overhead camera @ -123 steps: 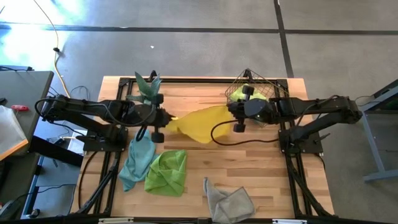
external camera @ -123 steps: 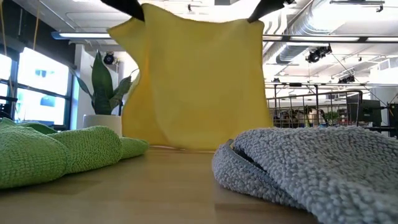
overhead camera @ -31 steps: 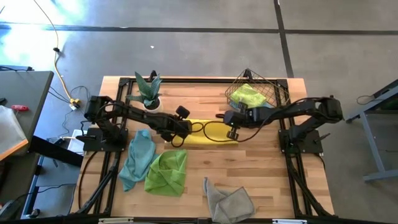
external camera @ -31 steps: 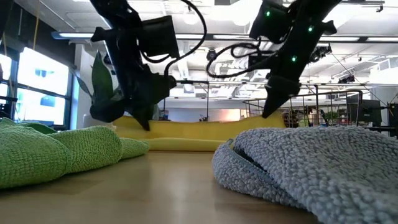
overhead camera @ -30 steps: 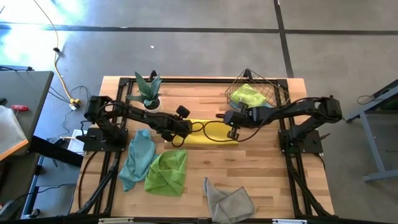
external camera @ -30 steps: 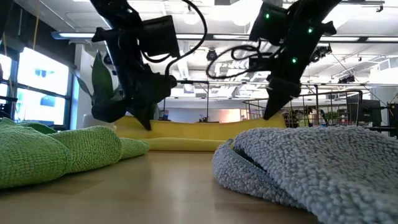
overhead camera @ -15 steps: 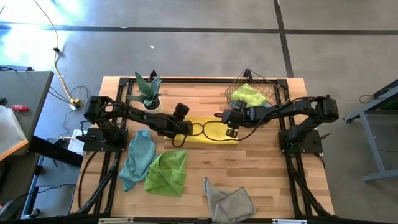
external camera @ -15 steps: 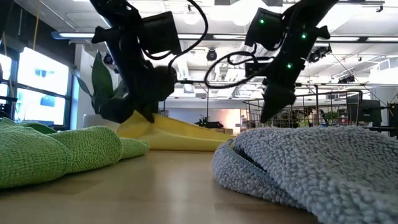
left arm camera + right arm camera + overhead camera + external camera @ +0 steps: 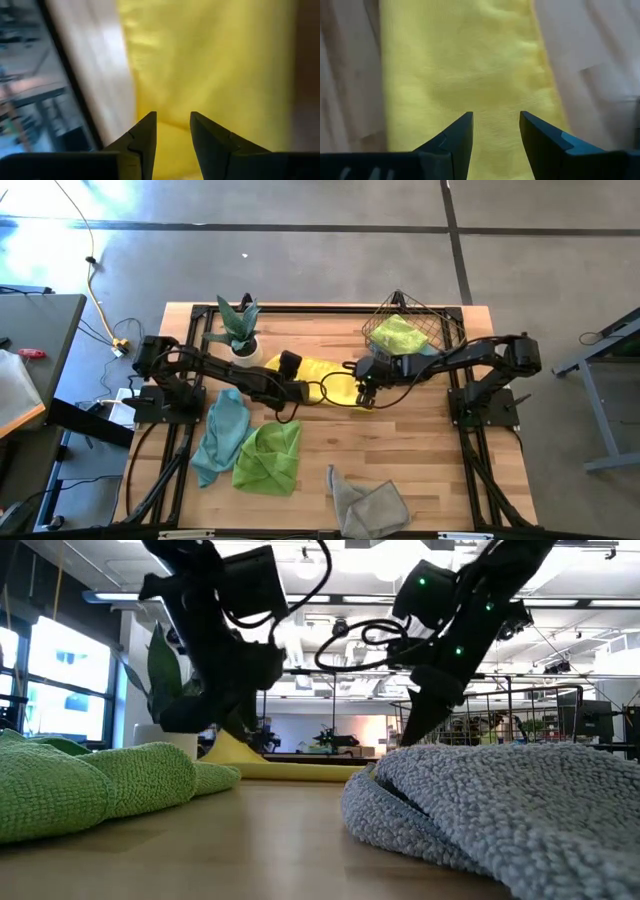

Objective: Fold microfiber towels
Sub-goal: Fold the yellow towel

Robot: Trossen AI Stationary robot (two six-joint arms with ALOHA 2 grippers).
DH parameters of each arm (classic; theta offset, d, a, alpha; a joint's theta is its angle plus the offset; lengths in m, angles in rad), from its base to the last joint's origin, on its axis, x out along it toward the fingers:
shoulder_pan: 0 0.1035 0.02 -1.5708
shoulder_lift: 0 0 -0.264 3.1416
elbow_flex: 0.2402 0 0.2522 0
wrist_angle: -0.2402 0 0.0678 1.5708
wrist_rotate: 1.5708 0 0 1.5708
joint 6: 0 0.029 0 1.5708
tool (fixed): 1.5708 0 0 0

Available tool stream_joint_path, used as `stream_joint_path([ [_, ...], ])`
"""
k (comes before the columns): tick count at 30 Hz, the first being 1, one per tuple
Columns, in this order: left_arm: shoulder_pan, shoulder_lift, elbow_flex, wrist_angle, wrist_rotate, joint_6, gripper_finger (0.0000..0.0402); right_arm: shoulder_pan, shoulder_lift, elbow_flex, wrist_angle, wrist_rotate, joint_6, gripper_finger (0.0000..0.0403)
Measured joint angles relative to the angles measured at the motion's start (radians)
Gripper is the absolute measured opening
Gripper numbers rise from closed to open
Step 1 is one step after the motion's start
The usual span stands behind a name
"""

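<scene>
Bright, even overhead light; wrist views motion-blurred, floor glare at the high view's corner.

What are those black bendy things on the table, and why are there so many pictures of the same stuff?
Those are two robot arms, and each one ends in a pincer with two fingers. One picture looks straight down from above, one peeks across the table top, and two come from little cameras on the arms' wrists. The left pincer and the right pincer are both over the yellow towel, which lies on the wooden table with its left end sticking up. Both pincers are open, so nothing is held. Waiting nearby are a teal towel, a green towel and a grey towel. Another green towel sits in the wire basket, and there is a potted plant too.
</scene>
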Motion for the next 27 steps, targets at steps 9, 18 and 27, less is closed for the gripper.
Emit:
stream_joint_path([
  [9, -0.005, -0.094, 0.0, -0.245, 0.355, -0.212, 0.0104, 0.003, 0.0, -0.128, 0.111, -0.071, 0.086, 0.0155],
  [18, 0.0, -0.128, 0.0, -0.282, 0.329, -0.318, 0.0104, 0.003, -0.005, -0.202, 0.132, -0.066, 0.081, 0.0148],
  [27, -0.047, -0.128, 0.0, -0.147, 0.497, -0.29, 0.0104, 0.003, -0.09, -0.188, -0.044, -0.103, 0.048, 0.013],
])
